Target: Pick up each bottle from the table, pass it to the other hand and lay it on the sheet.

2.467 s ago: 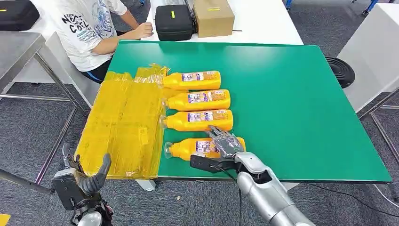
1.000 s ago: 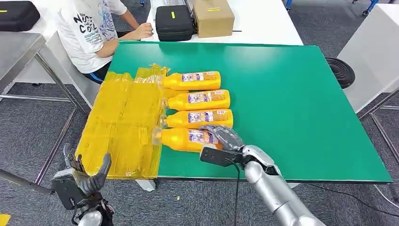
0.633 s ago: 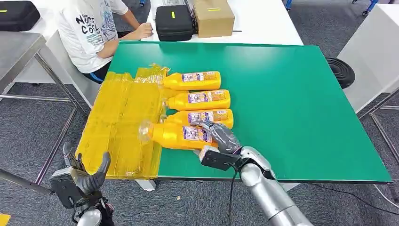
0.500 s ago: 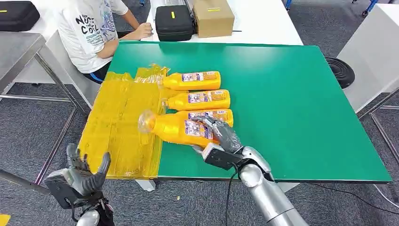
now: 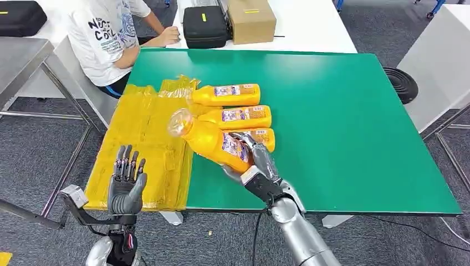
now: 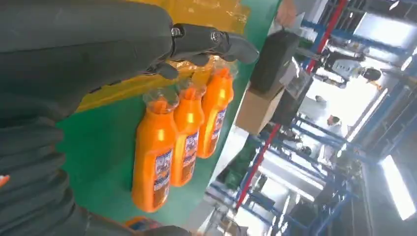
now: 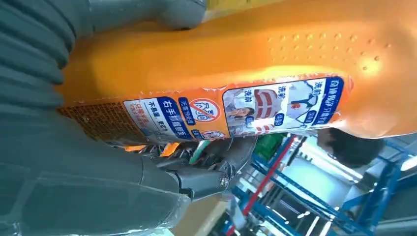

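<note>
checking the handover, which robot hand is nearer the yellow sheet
Left. The left robot hand hovers open over the yellow sheet's near edge; the right robot hand holds a bottle beside it, above the green table.

My head view looks down over the table (image 5: 354,111); my left wrist view faces the three lying bottles (image 6: 184,132), shared; right wrist sits close against the held bottle (image 7: 236,59)

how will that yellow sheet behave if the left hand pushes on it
Probably floppy: the yellow sheet looks thin, creased and bunched at its far edge. It would likely wrinkle or slide on the smooth green table, since nothing weighs it down. The left hand hangs open beside it.
</note>
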Robot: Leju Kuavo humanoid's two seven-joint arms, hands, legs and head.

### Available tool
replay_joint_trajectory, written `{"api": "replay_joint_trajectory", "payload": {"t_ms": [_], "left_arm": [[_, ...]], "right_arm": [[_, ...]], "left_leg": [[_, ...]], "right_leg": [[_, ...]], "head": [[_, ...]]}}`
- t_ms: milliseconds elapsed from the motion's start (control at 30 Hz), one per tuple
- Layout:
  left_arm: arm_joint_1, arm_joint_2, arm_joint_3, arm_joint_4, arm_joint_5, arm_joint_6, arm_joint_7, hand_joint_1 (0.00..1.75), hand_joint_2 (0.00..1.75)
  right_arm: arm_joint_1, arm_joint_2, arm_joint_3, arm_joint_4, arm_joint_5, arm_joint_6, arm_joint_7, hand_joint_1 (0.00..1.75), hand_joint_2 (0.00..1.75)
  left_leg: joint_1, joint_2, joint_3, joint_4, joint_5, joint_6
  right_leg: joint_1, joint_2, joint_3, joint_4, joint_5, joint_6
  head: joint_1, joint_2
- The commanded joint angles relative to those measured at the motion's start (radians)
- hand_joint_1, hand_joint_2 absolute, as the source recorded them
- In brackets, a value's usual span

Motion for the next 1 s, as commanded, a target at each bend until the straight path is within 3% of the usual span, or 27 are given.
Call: {"api": "replay_joint_trajectory", "payload": {"t_ms": [33, 167, 667, 833, 1000], "left_arm": [[-0.115, 0.048, -0.110, 0.160, -0.053, -0.080, 0.016, 0.00, 1.75], [-0.155, 0.041, -0.160, 0.175, -0.202, 0.036, -0.008, 0.00, 1.75], [-0.215, 0.025, -0.230, 0.258, -0.333, 0.110, -0.016, 0.00, 1.75], [-0.211, 0.036, -0.243, 0.257, -0.205, -0.046, 0.001, 0.00, 1.75], [-0.216, 0.038, -0.248, 0.265, -0.175, -0.083, 0.009, 0.00, 1.75]], "right_arm": [[-0.055, 0.066, -0.038, 0.208, -0.026, -0.013, -0.030, 1.75, 1.75], [-0.051, 0.085, -0.006, 0.231, -0.054, 0.012, -0.030, 1.75, 1.75], [-0.061, 0.111, 0.065, 0.281, -0.067, 0.061, -0.030, 1.75, 1.75], [-0.074, 0.107, 0.065, 0.311, -0.061, 0.049, -0.029, 1.75, 1.75], [-0.070, 0.099, 0.056, 0.307, -0.060, 0.057, -0.029, 1.75, 1.75]], "left_leg": [[0.000, 0.000, 0.006, -0.001, -0.002, 0.000], [0.000, -0.001, 0.006, -0.001, -0.002, -0.001], [0.000, 0.000, 0.008, -0.001, -0.003, 0.000], [0.000, 0.000, 0.006, -0.001, -0.002, 0.000], [0.000, -0.001, 0.006, -0.001, -0.002, 0.000]], "right_leg": [[0.001, -0.002, 0.007, -0.001, -0.002, -0.003], [0.001, -0.002, 0.007, -0.001, -0.002, -0.003], [0.001, -0.001, 0.008, -0.001, -0.003, -0.003], [0.001, -0.001, 0.006, -0.001, -0.002, -0.002], [0.001, -0.002, 0.007, -0.001, -0.002, -0.002]], "head": [[0.000, 0.000], [0.000, 0.000], [0.000, 0.000], [0.000, 0.000], [0.000, 0.000]]}}
